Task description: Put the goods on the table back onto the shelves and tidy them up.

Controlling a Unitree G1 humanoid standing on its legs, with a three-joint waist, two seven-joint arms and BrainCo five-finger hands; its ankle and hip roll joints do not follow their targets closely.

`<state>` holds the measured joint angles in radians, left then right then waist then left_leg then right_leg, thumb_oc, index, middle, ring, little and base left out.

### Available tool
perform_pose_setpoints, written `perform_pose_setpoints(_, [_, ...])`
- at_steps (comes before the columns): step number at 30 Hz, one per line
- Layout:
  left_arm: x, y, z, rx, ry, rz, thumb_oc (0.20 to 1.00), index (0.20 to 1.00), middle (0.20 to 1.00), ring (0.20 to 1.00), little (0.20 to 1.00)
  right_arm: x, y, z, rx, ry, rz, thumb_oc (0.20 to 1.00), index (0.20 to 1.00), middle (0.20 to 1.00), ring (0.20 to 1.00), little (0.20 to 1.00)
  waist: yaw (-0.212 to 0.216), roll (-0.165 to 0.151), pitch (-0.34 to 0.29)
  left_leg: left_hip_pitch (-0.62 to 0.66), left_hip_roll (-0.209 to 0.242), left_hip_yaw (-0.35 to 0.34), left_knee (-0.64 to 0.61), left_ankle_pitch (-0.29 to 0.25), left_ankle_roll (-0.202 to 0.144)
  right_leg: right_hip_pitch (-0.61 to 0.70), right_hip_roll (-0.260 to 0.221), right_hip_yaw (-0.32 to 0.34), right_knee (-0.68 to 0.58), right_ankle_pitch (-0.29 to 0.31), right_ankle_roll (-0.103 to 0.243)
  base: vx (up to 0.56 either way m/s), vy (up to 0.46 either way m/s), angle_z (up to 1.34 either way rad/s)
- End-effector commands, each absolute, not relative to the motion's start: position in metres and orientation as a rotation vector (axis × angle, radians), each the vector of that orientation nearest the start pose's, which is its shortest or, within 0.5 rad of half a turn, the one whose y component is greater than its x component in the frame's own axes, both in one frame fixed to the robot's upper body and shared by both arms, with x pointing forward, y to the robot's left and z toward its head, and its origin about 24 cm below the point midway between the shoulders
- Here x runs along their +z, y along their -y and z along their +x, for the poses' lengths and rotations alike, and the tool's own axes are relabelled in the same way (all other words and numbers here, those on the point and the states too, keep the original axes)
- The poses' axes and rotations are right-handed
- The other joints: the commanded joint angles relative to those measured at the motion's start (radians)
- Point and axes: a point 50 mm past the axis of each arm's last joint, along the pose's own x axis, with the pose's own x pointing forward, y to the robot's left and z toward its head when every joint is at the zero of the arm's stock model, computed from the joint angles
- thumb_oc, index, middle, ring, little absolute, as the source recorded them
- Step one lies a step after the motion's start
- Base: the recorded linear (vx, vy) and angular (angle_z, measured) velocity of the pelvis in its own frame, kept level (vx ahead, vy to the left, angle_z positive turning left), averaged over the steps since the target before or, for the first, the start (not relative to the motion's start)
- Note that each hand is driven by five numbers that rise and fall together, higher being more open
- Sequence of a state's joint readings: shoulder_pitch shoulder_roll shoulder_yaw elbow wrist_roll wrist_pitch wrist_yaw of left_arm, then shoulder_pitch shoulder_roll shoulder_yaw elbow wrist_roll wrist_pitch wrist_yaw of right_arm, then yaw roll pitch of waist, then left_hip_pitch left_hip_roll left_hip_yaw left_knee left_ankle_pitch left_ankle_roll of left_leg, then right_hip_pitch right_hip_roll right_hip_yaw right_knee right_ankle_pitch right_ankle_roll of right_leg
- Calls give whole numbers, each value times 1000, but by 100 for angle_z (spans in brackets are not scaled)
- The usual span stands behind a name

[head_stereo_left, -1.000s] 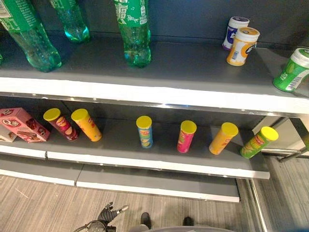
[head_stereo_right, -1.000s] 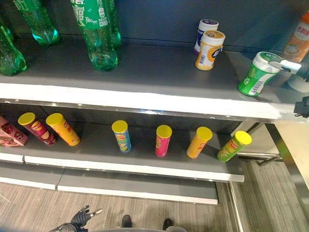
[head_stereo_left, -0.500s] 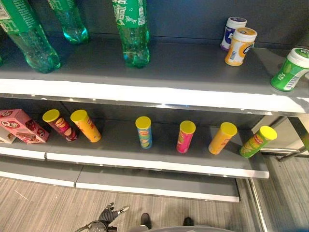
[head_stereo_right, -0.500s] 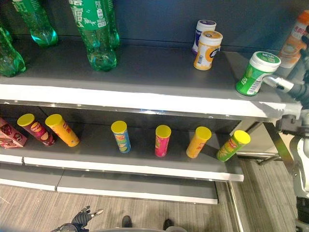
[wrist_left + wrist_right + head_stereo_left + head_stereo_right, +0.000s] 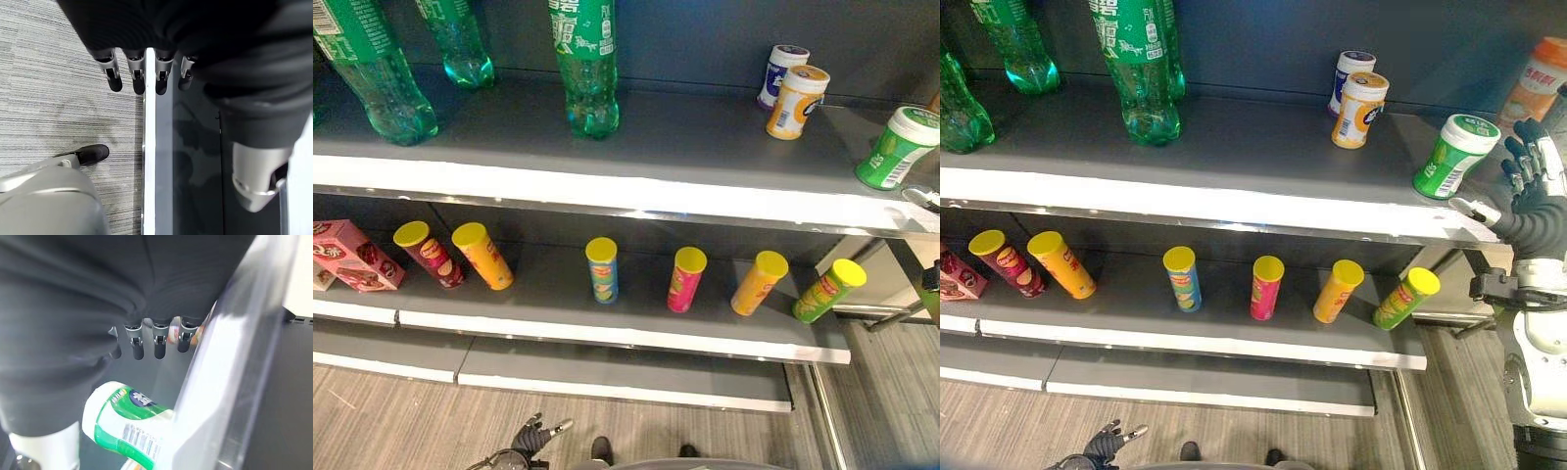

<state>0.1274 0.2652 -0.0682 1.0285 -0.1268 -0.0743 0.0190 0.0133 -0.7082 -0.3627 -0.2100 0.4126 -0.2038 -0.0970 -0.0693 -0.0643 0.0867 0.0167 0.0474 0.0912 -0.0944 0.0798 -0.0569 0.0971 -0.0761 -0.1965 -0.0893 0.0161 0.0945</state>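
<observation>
A green jar with a white lid (image 5: 1453, 155) stands on the upper shelf (image 5: 1234, 201) near its right end; it also shows in the right wrist view (image 5: 123, 420). My right hand (image 5: 1532, 196) hovers just right of the jar, open, fingers (image 5: 155, 341) straight, holding nothing; a small gap separates its thumb from the jar. An orange-and-white jar (image 5: 1359, 96) and a purple-and-white jar (image 5: 1349, 74) stand further back on that shelf. My left hand (image 5: 532, 437) hangs low above the floor, open and empty, fingers (image 5: 138, 78) straight.
Green bottles (image 5: 584, 61) stand along the upper shelf's left half. Several yellow-lidded chip cans (image 5: 601, 268) line the lower shelf (image 5: 607, 333), with pink boxes (image 5: 354, 255) at its left. An orange jar (image 5: 1538, 80) stands at the far right. A person's shoes (image 5: 601, 450) show below.
My right hand has moved down beside the green jar, which stays standing on the shelf. The camera has shifted a little. My left hand has not moved.
</observation>
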Motion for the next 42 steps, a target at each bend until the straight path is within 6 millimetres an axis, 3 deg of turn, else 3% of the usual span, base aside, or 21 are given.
perform_pose_setpoints(1, [-143,-252,107,176,-1016,227,1000,1000,1000,1000,1000,212,295,223,-260,643,-341,1000,1000,1000,1000,1000,35,5,7,59,56,18,47,-128,-62,-33,-107,-9,8,-6,141,0,0,0])
perform_pose_setpoints(9, [-145,-249,107,188,-1026,236,1000,1000,1000,1000,1000,209,264,237,-210,679,-275,1000,1000,1000,1000,1000,46,8,14,55,49,11,55,-132,-55,-34,-114,-11,10,-2,142,0,0,0])
perform_pose_setpoints(18, [-144,-252,106,196,-1028,246,1000,1000,1000,1000,1000,221,256,246,-175,713,-279,1000,1000,1000,1000,1000,59,1,20,46,41,12,63,-134,-52,-38,-121,-12,12,4,144,0,0,0])
perform_pose_setpoints(42, [-145,-247,110,187,-1023,239,1000,1000,1000,1000,1000,218,230,249,-14,721,-157,1000,1000,1000,1000,1000,65,-3,21,59,45,15,57,-132,-55,-30,-122,-19,13,1,140,0,0,0])
